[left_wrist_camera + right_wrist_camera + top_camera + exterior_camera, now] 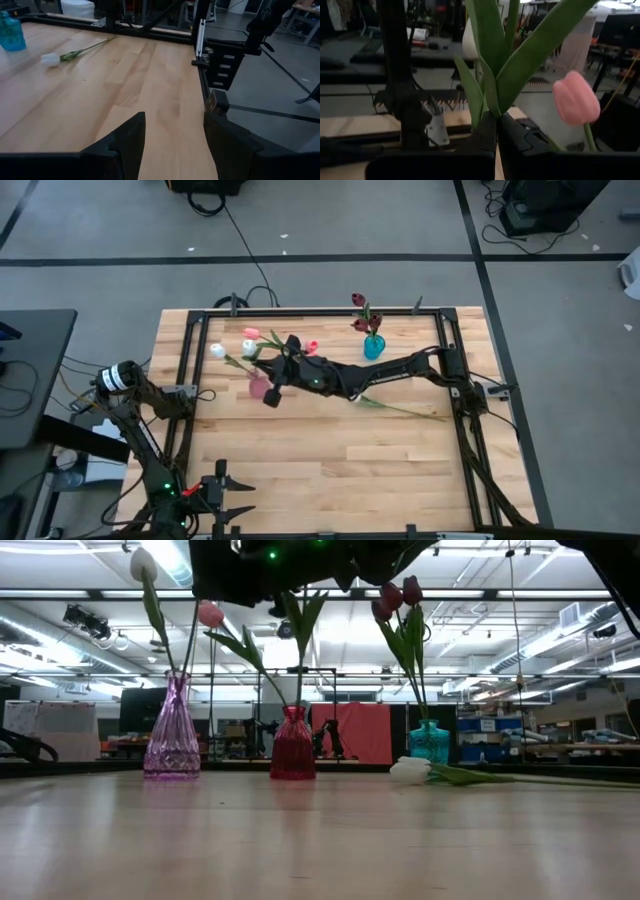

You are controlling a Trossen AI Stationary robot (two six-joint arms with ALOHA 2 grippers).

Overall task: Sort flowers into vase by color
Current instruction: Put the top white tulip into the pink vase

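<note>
My right gripper (pixel 291 348) reaches in from the table's right, high over the purple vase, and is shut on a green tulip stem (pixel 299 650) with long leaves; its head is white. The purple vase (pixel 172 730) at the left holds a white tulip (pixel 143 562), and the red vase a pink tulip (pixel 210 612). The teal vase (pixel 430 740) holds maroon tulips (pixel 398 598). Another white tulip (pixel 410 770) lies on its side on the table. My left gripper (pixel 175 140) waits open by the near left edge. My right gripper pinches the stem between its two fingers at the place where the leaves spring from it (pixel 492 107). The fingers come in about level from the table's right and lie across the stem. The flower stands upright, and its lower stem (pixel 298 700) runs down into the purple vase's neck.
A black metal frame (pixel 187 360) borders the wooden table on the left, far and right sides. The lying tulip's stem (pixel 405 410) stretches toward the right rail, beneath my right arm. Bare wood (pixel 330 460) fills the near half of the table.
</note>
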